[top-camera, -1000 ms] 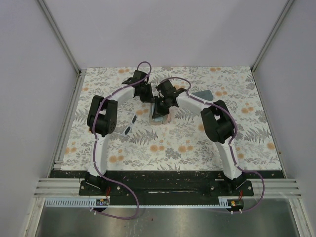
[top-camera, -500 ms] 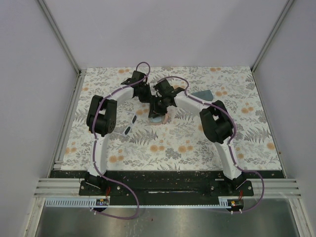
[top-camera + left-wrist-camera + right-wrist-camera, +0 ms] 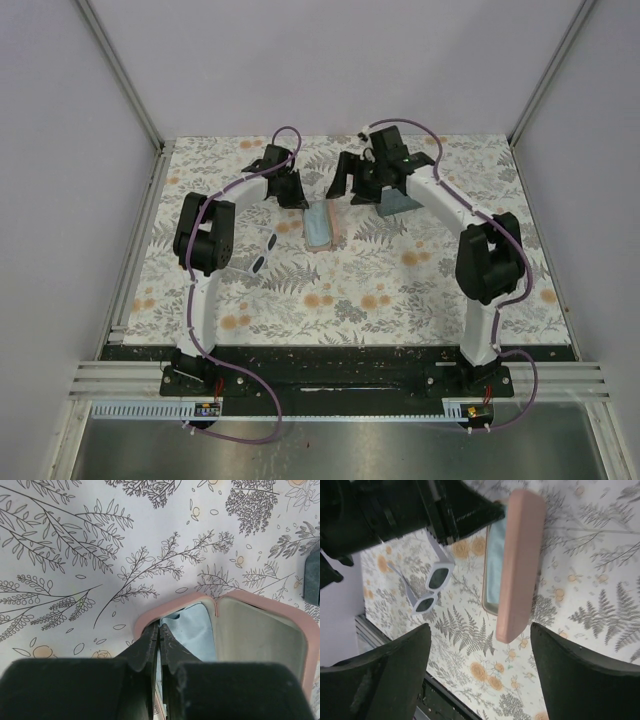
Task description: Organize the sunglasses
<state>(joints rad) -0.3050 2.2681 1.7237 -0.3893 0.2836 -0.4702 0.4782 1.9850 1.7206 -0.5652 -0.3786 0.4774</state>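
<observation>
Seen from above, the whitish sunglasses (image 3: 262, 250) lie on the flowered worktop (image 3: 480, 270), left of centre, just beside the left arm's white forearm. The right wrist view shows them (image 3: 427, 587) in the left half of the frame, dark lenses up. One temple is spread out toward the upper left. They lie apart from the case, and no pincer touches them.

A pink case (image 3: 334, 226) lies open at the middle of the top view. A light blue cloth (image 3: 496, 565) lies in its tray, and its lid stands along the right side.

The left pincer (image 3: 158, 627) is closed, its two fingers pressed together with only a hairline between them. Its tips sit at the rounded pink rim at one end of the case. Whether the rim or the cloth is pinched between them cannot be made out.

The right pincer (image 3: 480, 630) is spread wide and holds nothing. Its two dark fingers (image 3: 385, 675) stand at the lower corners of its own view, above the case and the worktop. In the top view it hangs just above and right of the case, near the left pincer.

A grey-blue case (image 3: 400, 203) lies right of centre in the top view, partly covered by the right arm.
</observation>
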